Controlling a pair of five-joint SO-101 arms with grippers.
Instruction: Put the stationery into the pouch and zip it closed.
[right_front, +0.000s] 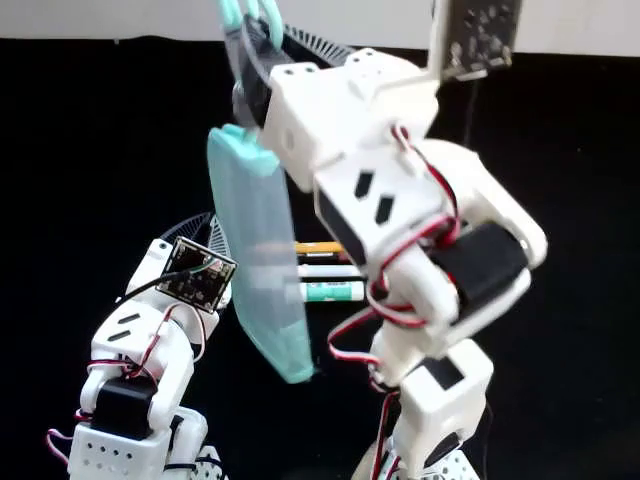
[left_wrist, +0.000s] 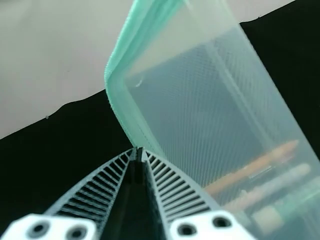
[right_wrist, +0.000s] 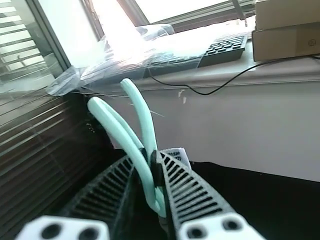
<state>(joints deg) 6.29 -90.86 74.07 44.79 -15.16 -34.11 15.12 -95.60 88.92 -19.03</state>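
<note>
A translucent teal pouch (right_front: 262, 270) hangs upright above the black table. My right gripper (right_front: 262, 45), raised high at the back, is shut on the pouch's teal loop (right_wrist: 137, 120), which sticks out between its fingers (right_wrist: 155, 167). My left gripper (left_wrist: 138, 150) is low at the pouch's left side (right_front: 205, 228), shut with its tips on the pouch's teal zipper edge (left_wrist: 117, 100). Several pens and a pencil (right_front: 328, 270) lie on the table behind the pouch. They show through its mesh wall as the stationery (left_wrist: 260, 180).
The black cloth (right_front: 560, 150) covers the table, with a white wall along its far edge. My right arm's white body (right_front: 420, 250) stands over the middle and right of the table. A window sill with a keyboard (right_wrist: 225, 47) lies beyond.
</note>
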